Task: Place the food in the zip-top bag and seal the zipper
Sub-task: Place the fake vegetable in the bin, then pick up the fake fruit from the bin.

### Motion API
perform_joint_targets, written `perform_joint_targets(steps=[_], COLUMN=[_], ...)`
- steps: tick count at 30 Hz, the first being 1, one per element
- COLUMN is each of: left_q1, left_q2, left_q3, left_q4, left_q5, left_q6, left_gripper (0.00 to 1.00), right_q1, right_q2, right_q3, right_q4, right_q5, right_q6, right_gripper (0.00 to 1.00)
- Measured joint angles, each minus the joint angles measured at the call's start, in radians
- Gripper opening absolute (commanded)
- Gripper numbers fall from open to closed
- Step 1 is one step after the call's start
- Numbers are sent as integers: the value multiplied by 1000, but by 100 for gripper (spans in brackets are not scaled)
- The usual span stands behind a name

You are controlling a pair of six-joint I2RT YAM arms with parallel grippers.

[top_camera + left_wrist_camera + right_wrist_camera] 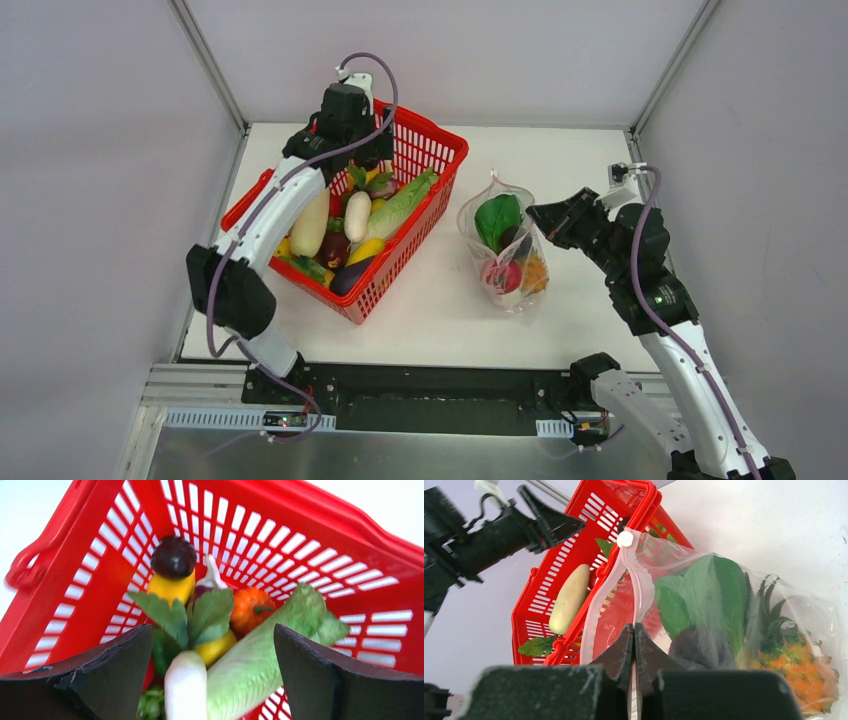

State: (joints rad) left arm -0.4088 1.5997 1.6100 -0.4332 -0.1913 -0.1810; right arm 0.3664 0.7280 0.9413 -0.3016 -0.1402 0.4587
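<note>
The clear zip-top bag point(507, 252) stands right of centre, its mouth held up. Inside it are a green leafy vegetable point(497, 218), a red fruit point(502, 275), an orange pineapple point(804, 665) and a dark eggplant point(701, 647). My right gripper point(634, 628) is shut on the bag's mouth edge, with the pink zipper point(596, 605) running up from the fingers to a white slider point(625, 538). My left gripper point(212, 632) hangs open over the red basket point(440, 150). A white radish point(185, 685) and a pale green leafy vegetable point(270, 650) lie just below its fingers, untouched.
More toy food fills the basket: a larger white radish point(310, 225), a purple eggplant point(350, 275), a yellow piece point(365, 250) and an orange fruit point(251, 609). Grey walls close in the white table point(450, 310) on three sides.
</note>
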Motion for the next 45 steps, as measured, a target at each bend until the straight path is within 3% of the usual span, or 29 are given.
perform_joint_targets(steps=[5, 11, 28, 36, 45], left_q1=[60, 90, 78, 58, 55], left_q2=[195, 333, 375, 405, 445], left_q3=[129, 122, -84, -117, -111], left_q4=[2, 71, 507, 552, 547], left_q5=[52, 5, -204, -307, -326], left_q6=[-22, -90, -240, -278, -338], left_gripper=[87, 86, 76, 77, 76], right_q1=[0, 0, 0, 0, 0], right_q2=[7, 35, 48, 43, 36], right_q3=[0, 0, -7, -16, -23], right_q4=[28, 58, 82, 88, 89], right_q5=[2, 2, -16, -24, -25], right_q6=[1, 3, 4, 4, 4], right_gripper=[0, 0, 0, 0, 0])
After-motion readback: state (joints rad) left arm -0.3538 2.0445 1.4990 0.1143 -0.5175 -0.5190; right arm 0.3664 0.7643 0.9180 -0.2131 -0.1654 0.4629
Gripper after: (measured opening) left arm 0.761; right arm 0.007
